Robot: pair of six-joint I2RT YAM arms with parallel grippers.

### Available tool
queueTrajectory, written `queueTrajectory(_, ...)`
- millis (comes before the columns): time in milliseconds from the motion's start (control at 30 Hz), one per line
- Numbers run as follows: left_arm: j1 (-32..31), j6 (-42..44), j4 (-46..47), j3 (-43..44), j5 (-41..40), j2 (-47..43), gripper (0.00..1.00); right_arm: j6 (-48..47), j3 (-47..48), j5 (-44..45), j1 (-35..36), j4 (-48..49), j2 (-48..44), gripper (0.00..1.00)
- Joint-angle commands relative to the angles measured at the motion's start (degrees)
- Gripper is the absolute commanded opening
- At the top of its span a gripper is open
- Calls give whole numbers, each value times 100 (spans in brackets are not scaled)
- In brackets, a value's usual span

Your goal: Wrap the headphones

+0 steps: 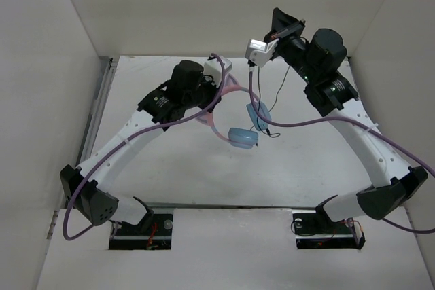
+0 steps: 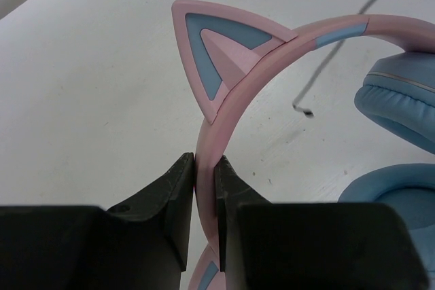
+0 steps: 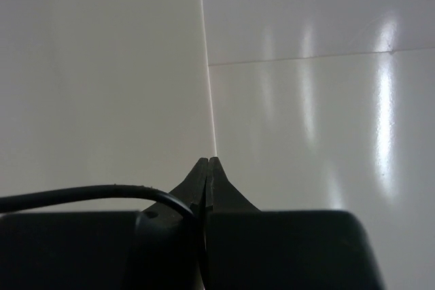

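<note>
The headphones have a pink headband [image 2: 234, 83] with a cat ear [image 2: 214, 52] and two light blue ear cups [image 2: 402, 103]. My left gripper [image 2: 205, 185] is shut on the headband just below the cat ear and holds it above the table. From above, my left gripper [image 1: 219, 86] holds the headband [image 1: 212, 121], and the ear cups [image 1: 242, 138] hang to its right. My right gripper [image 1: 253, 63] is raised near the back wall, shut on the thin black cable [image 1: 252, 86], which runs down to the upper ear cup [image 1: 257, 112]. In the right wrist view the cable [image 3: 88, 193] enters the shut jaws [image 3: 209, 162].
White walls enclose the table [image 1: 170, 168] on three sides; the back wall [image 3: 306, 100] is close in front of my right gripper. The cable's loose end [image 2: 307, 111] lies on the table beside the ear cups. Thick purple robot cables [image 1: 319, 121] run along both arms.
</note>
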Motion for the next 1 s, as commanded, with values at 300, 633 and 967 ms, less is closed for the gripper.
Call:
queueTrajectory(300, -68, -472, 317, 910, 599, -58, 0, 718, -208, -48, -71, 494, 53, 0)
queueTrajectory(633, 143, -1034, 414, 1386, 986, -128, 0, 2388, -156, -171, -406, 107, 26, 0)
queueTrajectory(967, 793, -2282, 738, 1307, 1364, -190, 0, 4022, 249, -276, -607, -174, 132, 0)
